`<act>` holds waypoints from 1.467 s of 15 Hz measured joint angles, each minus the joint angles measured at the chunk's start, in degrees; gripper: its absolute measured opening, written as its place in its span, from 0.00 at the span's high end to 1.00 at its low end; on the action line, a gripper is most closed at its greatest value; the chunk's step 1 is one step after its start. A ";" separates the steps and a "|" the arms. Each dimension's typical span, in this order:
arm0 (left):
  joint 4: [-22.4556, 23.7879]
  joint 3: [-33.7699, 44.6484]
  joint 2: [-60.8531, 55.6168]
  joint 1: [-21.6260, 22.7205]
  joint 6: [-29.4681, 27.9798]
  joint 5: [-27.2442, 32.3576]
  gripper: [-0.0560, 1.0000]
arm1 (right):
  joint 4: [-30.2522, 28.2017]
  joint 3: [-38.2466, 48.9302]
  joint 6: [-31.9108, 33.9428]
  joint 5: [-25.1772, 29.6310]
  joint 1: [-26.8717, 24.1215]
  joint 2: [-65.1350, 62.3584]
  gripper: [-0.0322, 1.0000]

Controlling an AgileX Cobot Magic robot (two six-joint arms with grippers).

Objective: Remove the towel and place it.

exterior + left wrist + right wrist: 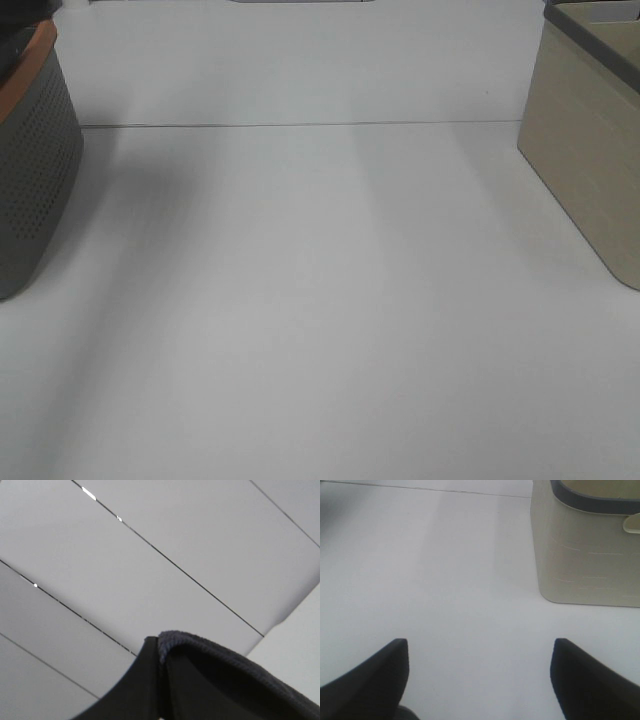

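Observation:
In the left wrist view a dark, nubby towel lies against a black finger of my left gripper. The jaws look closed on the cloth. This view points up at pale ceiling panels, so what lies below the gripper is hidden. My right gripper is open and empty, well above the bare white table, with a beige basket ahead of it on one side. Neither arm shows in the exterior high view, but part of the towel does, at the top left corner.
A grey perforated basket with an orange rim stands at the left edge of the white table. The beige basket stands at the right edge. A seam line crosses the table at the back.

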 joint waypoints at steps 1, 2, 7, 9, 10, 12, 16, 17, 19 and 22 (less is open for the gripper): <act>0.17 -1.78 0.40 -1.66 0.00 -0.06 0.95 | 0.00 0.00 0.00 0.00 0.00 0.00 0.23; 0.17 -2.52 0.63 -2.41 0.00 -0.06 0.95 | 0.00 0.00 0.00 0.00 0.00 0.00 0.23; 5.90 -4.81 3.90 -12.61 -3.15 3.38 0.95 | 0.00 0.00 0.86 0.00 0.00 0.00 0.23; 9.85 -4.81 4.98 -14.61 -8.65 6.59 0.95 | 0.00 0.00 0.86 0.00 0.00 0.00 0.23; 12.89 -4.81 5.79 -15.99 -12.89 9.00 0.95 | 0.00 0.00 0.86 0.00 0.00 0.00 0.23; 18.45 -4.81 7.10 -18.56 -22.17 14.95 0.95 | 0.00 0.00 0.86 0.00 0.00 0.00 0.23; 24.18 -4.81 9.91 -24.87 -35.52 27.10 0.95 | 2.64 -0.29 -0.69 -0.52 0.00 1.49 0.23; 24.87 -4.81 10.94 -25.95 -38.39 29.16 0.95 | 4.01 -0.63 -1.38 -1.38 0.00 3.72 0.23; 26.87 -4.81 12.49 -27.56 -42.06 31.68 0.95 | 6.70 -0.63 -3.38 -4.47 0.00 6.93 0.23; 35.92 -4.81 14.32 -33.23 -50.59 39.59 0.95 | 14.73 -0.74 -13.69 -13.98 0.00 14.73 0.27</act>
